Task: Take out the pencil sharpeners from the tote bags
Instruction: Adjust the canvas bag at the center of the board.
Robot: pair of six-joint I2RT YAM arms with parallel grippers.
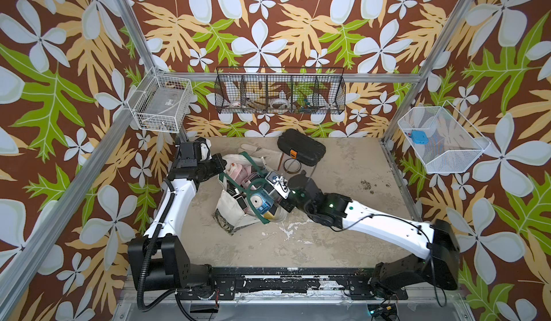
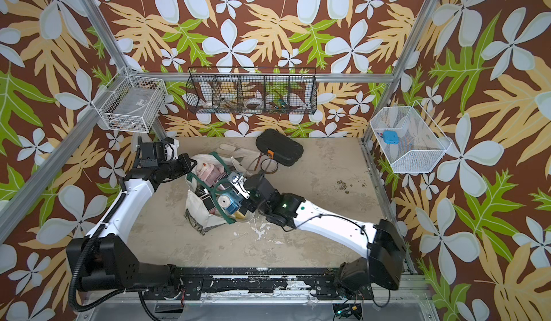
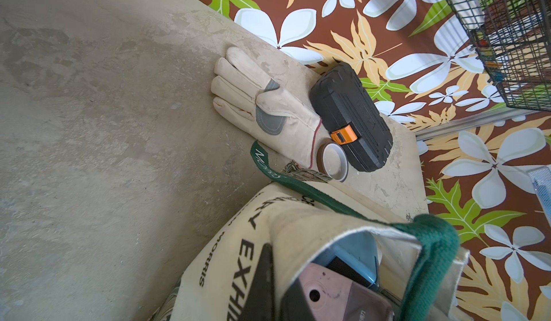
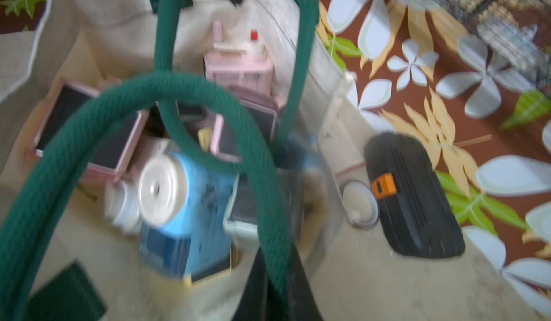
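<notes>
left gripper (image 1: 221,163) clamped on rim of tote bag (image 1: 231,215); right gripper (image 4: 278,257) jaws closed, green strap (image 4: 89,131) running between them, too blurred to tell what's pinched. pencil sharpeners (image 1: 258,201) inside tote, just ahead of right fingertips

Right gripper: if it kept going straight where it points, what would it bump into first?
The right gripper seems shut on the green strap; straight past it, probably the blue sharpener in the tote, though blur leaves depth unsure.
</notes>
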